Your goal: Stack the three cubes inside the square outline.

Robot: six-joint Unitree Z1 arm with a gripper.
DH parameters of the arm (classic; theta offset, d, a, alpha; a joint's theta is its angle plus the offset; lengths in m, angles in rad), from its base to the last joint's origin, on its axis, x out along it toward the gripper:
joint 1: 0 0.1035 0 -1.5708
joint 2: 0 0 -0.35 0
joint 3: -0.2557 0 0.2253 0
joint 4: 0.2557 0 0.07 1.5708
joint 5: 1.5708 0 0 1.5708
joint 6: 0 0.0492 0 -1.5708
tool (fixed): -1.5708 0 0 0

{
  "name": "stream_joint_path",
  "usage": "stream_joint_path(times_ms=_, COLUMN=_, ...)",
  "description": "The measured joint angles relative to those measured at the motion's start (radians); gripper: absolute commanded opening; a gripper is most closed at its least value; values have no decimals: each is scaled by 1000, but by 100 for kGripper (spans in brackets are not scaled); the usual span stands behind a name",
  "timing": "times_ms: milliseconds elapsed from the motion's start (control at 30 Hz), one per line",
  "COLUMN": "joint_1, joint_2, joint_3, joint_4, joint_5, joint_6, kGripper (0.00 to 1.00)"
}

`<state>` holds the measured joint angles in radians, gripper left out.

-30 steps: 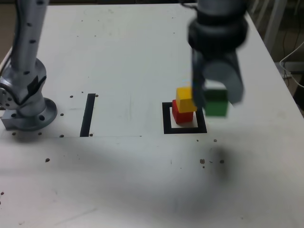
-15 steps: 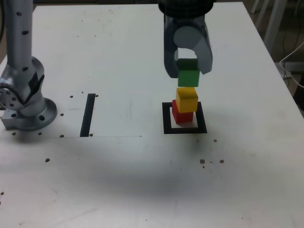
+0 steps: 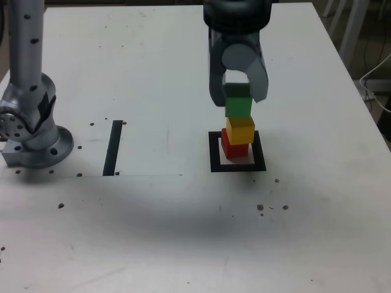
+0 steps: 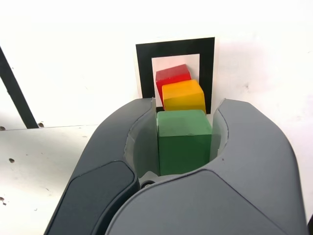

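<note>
So the white bench (image 3: 153, 73) is mostly bare, with my arm's base (image 3: 33, 137) bolted down near the edge at the exterior view's left. Next to that base there's a straight black tape strip (image 3: 113, 147), which isn't my target, just a marker lying there.

The target is the square outline (image 3: 214, 152), sitting roughly mid-bench, a bit toward the exterior view's right edge. It's only a little wider than a cube, so whatever goes in has to sit pretty centered, which is why the stack is built straight up inside it.

My gripper (image 3: 238, 101) hangs right over that square, pointing down, clamped tight on the green cube (image 3: 238, 104). I'm pinching it by two opposite side faces so the bottom face stays free to land flat.

Below it, the yellow cube (image 3: 240, 130) sits on the red cube (image 3: 234, 148), and the red one rests on the white centre of the outline. Yellow looks twisted slightly relative to red, but it's seated fine.

From the wrist view the green cube lines up over the yellow. In the exterior view green's bottom edge looks right at yellow's top; it's not actually resting there yet. I reckon lowering green onto yellow, then letting go, is what's left.
</note>
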<state>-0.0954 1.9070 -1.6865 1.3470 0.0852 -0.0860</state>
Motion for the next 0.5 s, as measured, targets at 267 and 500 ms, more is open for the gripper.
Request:
stream_joint_path(times_ms=267, joint_1=0, joint_2=15, joint_3=18, joint_4=-33, joint_5=-3, joint_6=-6, kGripper=6)
stream_joint_path(times_ms=500, joint_1=0, joint_2=34, joint_3=21, joint_4=-47, joint_5=15, joint_6=-6, kGripper=7)
